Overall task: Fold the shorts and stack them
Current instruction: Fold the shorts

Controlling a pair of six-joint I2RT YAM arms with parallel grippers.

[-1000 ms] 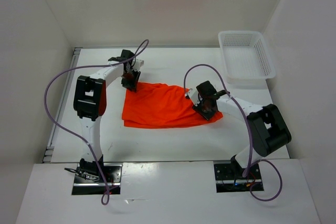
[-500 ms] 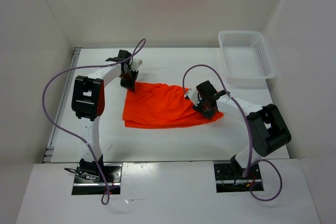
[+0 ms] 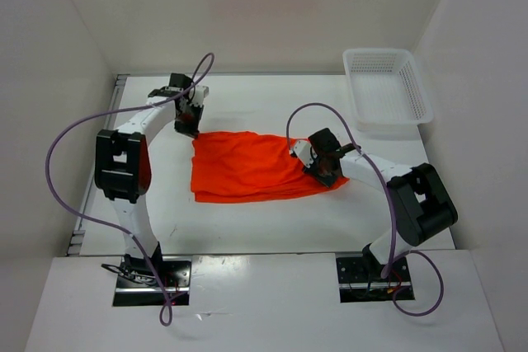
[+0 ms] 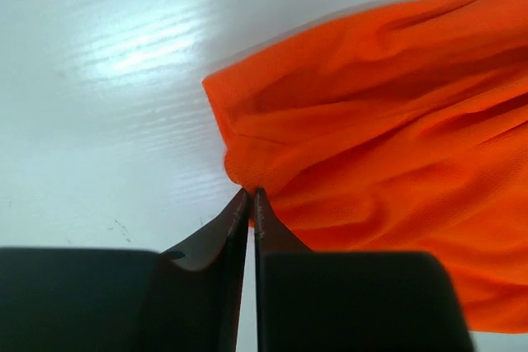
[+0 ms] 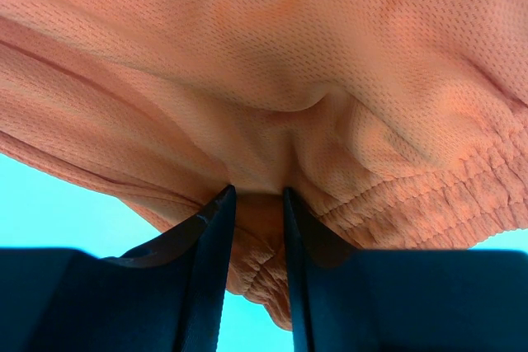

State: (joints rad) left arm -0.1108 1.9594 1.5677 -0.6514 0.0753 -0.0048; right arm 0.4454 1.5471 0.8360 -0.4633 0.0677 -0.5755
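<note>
- Down on the white table (image 3: 247, 220), the shorts (image 3: 243, 172) lie spread out, left of the white basket (image 3: 394, 124) and nearer the arms.
- The right gripper (image 5: 257, 191) stands part open over a bunched waistband fold at the end nearest the basket.
- The left gripper (image 4: 250, 195) pinches the corner farthest from the basket, jaws almost together.

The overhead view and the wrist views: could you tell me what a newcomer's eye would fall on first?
The bright orange shorts lie spread in the middle of the white table, the brightest colour in sight. The left gripper pinches their far left corner, and the right gripper stands part open over the gathered waistband at their right end. A white mesh basket sits at the table's far right corner.
</note>
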